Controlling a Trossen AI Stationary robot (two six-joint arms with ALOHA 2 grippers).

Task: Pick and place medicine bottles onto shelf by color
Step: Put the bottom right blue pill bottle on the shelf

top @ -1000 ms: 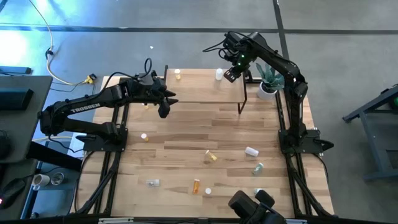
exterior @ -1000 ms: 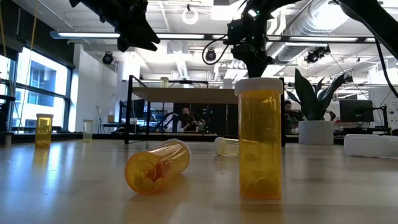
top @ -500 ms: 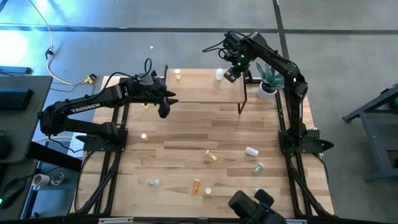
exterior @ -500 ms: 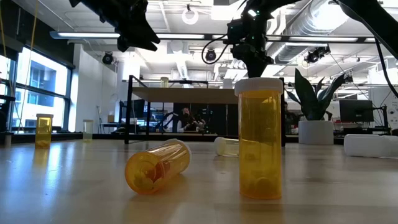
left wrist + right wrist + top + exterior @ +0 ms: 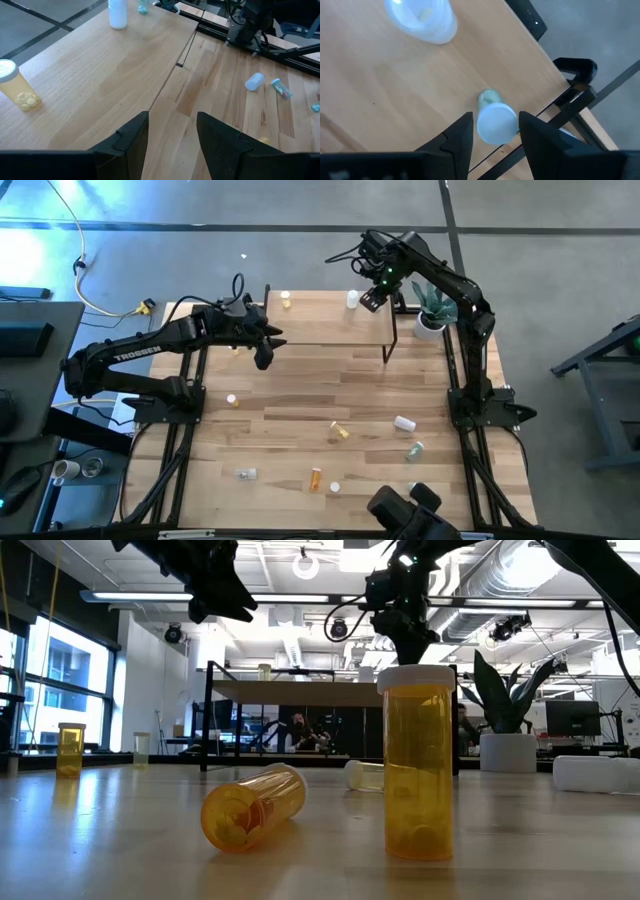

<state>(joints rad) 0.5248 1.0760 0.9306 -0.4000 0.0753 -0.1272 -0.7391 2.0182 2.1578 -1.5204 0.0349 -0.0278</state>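
Note:
The shelf (image 5: 320, 320) stands at the table's far middle. On it stand a yellow bottle (image 5: 286, 300), also in the left wrist view (image 5: 12, 85), and a white bottle (image 5: 352, 300), also in the right wrist view (image 5: 422, 17). My right gripper (image 5: 371, 299) is open over the shelf's right end. In its wrist view its fingers stand on either side of a greenish, white-capped bottle (image 5: 495, 120) that stands upright on the shelf board (image 5: 395, 100), with a small gap on each side. My left gripper (image 5: 264, 357) is open and empty over the shelf's near left corner (image 5: 172, 135).
Several loose bottles lie or stand on the near half of the table, among them a yellow one (image 5: 340, 430), a white one (image 5: 404, 423), a greenish one (image 5: 414, 449) and an orange one (image 5: 316, 478). A potted plant (image 5: 432, 310) stands just right of the shelf.

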